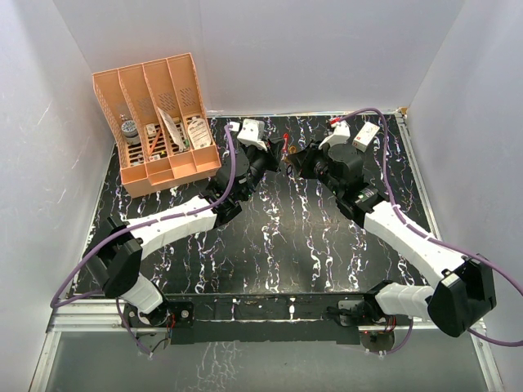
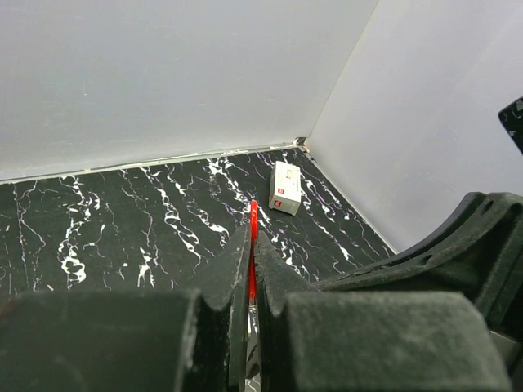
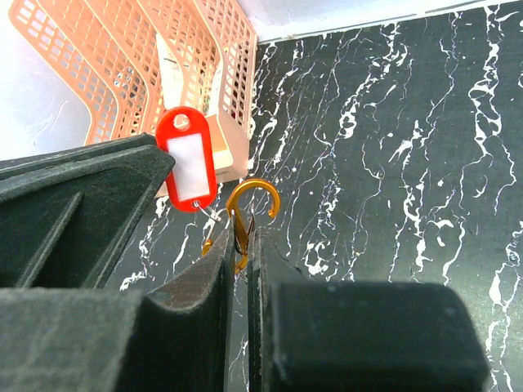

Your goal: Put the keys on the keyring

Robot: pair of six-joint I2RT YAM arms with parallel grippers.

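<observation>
Right wrist: keyring (image 3: 253, 184) pinched in right gripper (image 3: 243, 245), hook protruding.

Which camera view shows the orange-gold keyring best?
The right wrist view. There the keyring is close and sharp, its hooked end standing clear above the shut right gripper that pinches it. In the top external view it is too small to make out. The left wrist view does not show it.

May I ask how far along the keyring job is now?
Done: both pieces are picked up. In hand: right gripper pinches the keyring; left gripper pinches the red-headed key beside it. Left: hooking it on isn't clearly done; no silver key shows.
</observation>
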